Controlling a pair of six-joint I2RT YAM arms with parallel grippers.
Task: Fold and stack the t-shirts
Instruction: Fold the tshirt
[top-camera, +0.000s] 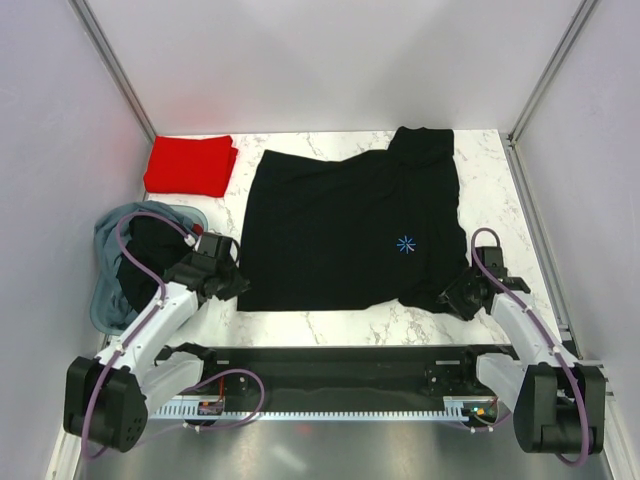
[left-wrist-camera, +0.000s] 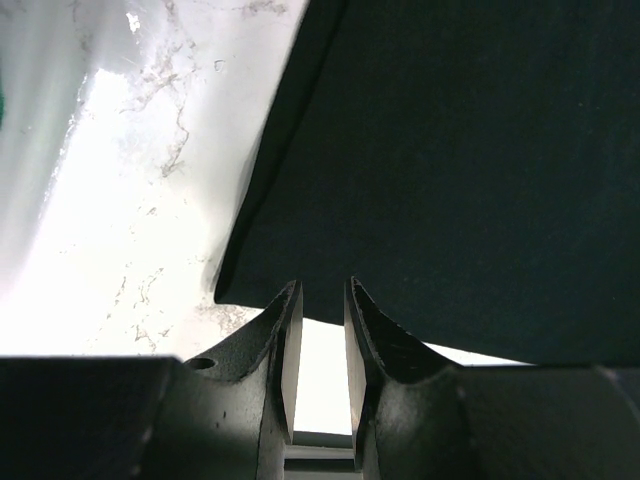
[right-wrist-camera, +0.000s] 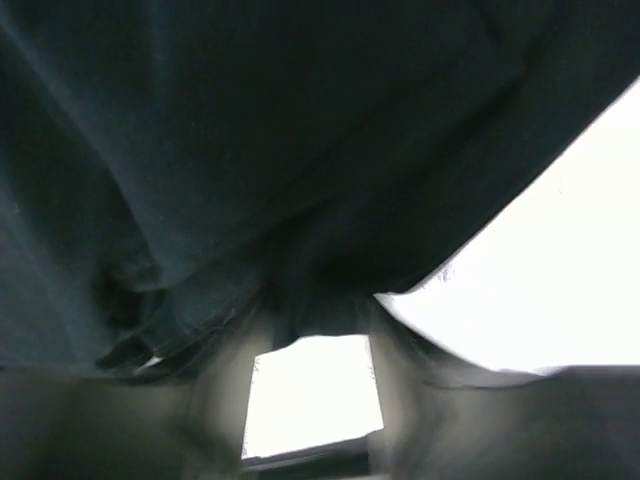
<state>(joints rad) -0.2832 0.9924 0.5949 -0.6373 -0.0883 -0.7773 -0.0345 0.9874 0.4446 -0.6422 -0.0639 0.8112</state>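
Observation:
A large black t-shirt (top-camera: 350, 230) with a small blue star mark lies spread flat on the marble table (top-camera: 330, 325). A folded red t-shirt (top-camera: 190, 165) lies at the back left. My left gripper (top-camera: 232, 285) is at the black shirt's near-left corner. In the left wrist view the gripper (left-wrist-camera: 320, 285) is open a narrow way, its tips at the hem of the shirt (left-wrist-camera: 450, 150). My right gripper (top-camera: 455, 298) is at the near-right corner. In the blurred right wrist view it (right-wrist-camera: 320, 300) is open, with a fold of the shirt (right-wrist-camera: 250, 120) between its tips.
A pale plastic tub (top-camera: 105, 290) stands at the left edge with dark cloth (top-camera: 150, 245) in it, close behind my left arm. White walls enclose the table at the left, back and right. A black rail (top-camera: 330, 365) runs along the near edge.

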